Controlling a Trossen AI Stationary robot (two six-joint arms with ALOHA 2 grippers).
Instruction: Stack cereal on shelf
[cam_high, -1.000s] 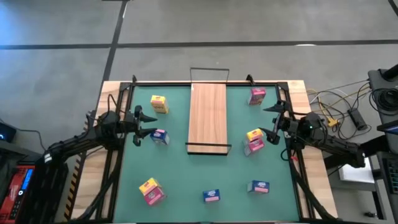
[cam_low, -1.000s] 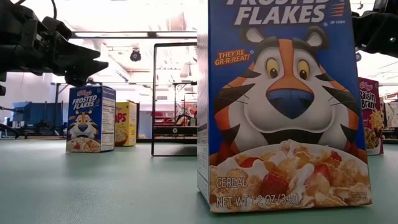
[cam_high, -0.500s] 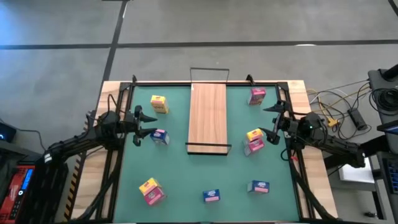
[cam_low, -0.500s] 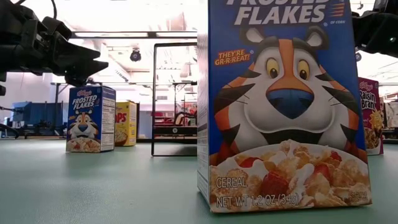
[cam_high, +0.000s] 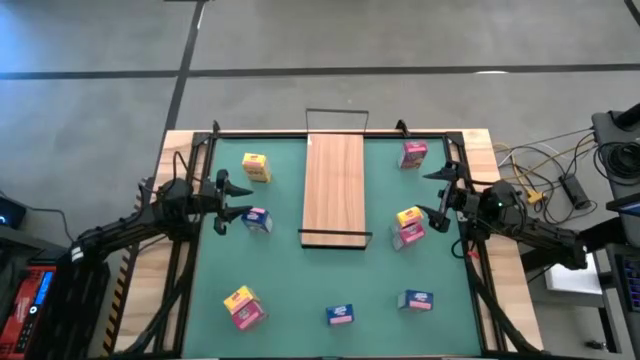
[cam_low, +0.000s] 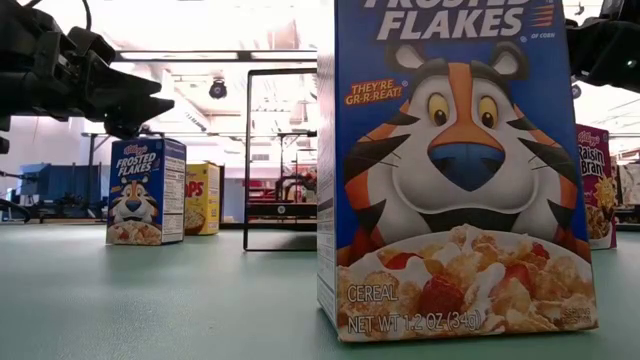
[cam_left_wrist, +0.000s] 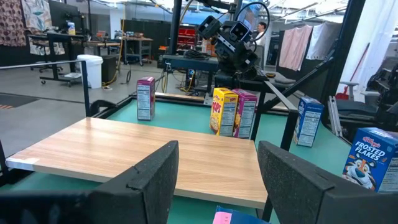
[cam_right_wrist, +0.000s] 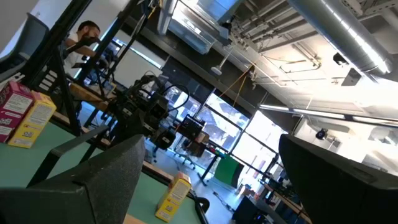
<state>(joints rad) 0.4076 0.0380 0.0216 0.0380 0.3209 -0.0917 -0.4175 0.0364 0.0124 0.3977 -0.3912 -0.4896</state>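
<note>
Shelf (cam_high: 334, 188) lies flat mid-table on the green mat (cam_high: 300, 290), bare of boxes; cereal boxes (cam_high: 256, 167) scattered around it on both sides and along the near edge. Left gripper (cam_high: 236, 201) hovers just beside a blue box (cam_high: 257, 219), fingers apart, holding nothing. Right gripper (cam_high: 437, 194) hangs near the yellow-and-pink pair (cam_high: 409, 226), fingers spread wide, empty.

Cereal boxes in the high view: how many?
9. Left of the shelf: far yellow box, blue box. Right of it: far pink box, right yellow box touching right pink box. Front edge: front yellow box beside front pink box, middle box, front blue box.
</note>
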